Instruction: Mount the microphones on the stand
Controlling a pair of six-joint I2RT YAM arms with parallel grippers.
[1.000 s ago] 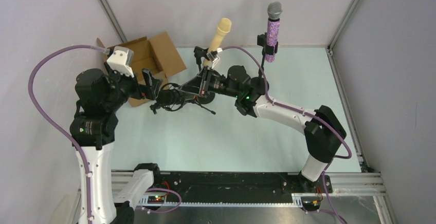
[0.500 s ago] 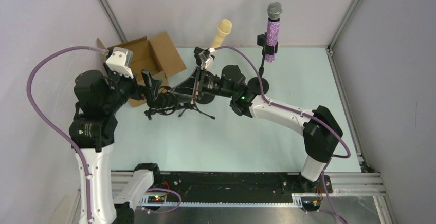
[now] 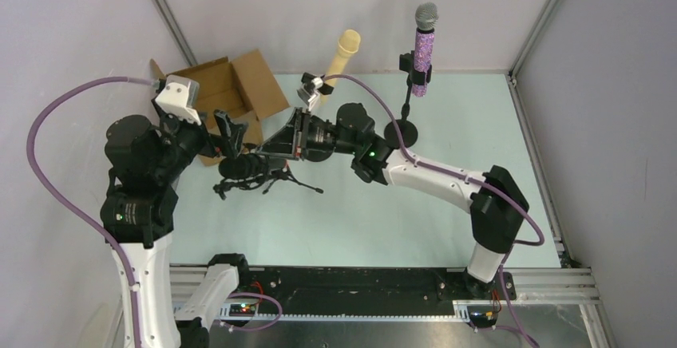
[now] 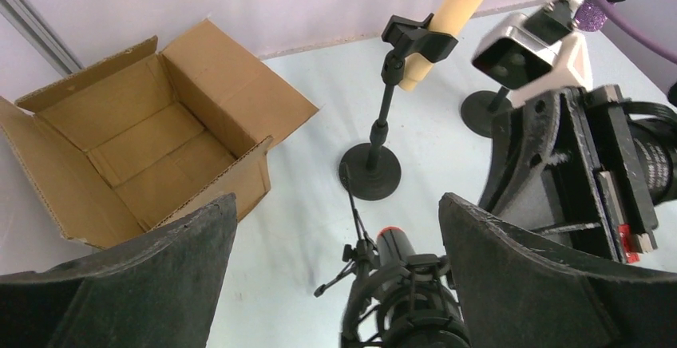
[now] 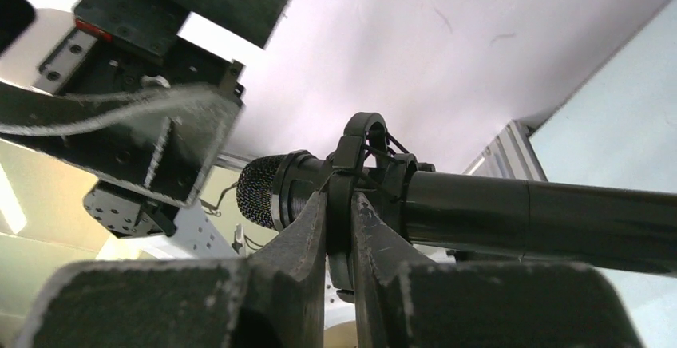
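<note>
Top view, cream microphone (image 3: pixel 346 49): clipped in its stand near the far edge of the desk (image 3: pixel 479 140), leaning a bit. It looks done.
Top view, purple microphone (image 3: pixel 423 49): upright in its own stand, also near the far edge, to the right of the cream one. It looks done too.
Top view, black microphone (image 3: pixel 242 166): lies sideways over the left half of the desk, near the cardboard box (image 3: pixel 231 85) in the far left corner. It sits in a ring holder on a small tripod (image 3: pixel 281 182).
Top view, arms: the left arm (image 3: pixel 148 152) and right arm (image 3: pixel 439 176) meet at the black microphone from both sides. I think only the right one grips the holder; the left one is open and empty.
Left wrist view, left jaws: wide apart, holding nothing. The orange end (image 4: pixel 391 238) of the black microphone shows below, between them.
Left wrist view, round foot (image 4: pixel 370 174): the cream microphone's stand rests here, just past the black microphone.
Right wrist view, right jaws: pinched tight on the ring holder (image 5: pixel 397 182), not on the microphone. The mesh head (image 5: pixel 259 192) sticks out one side and the long body the other.
Guess: the last microphone looks seated. I cannot tell if the tripod stands on its feet.
</note>
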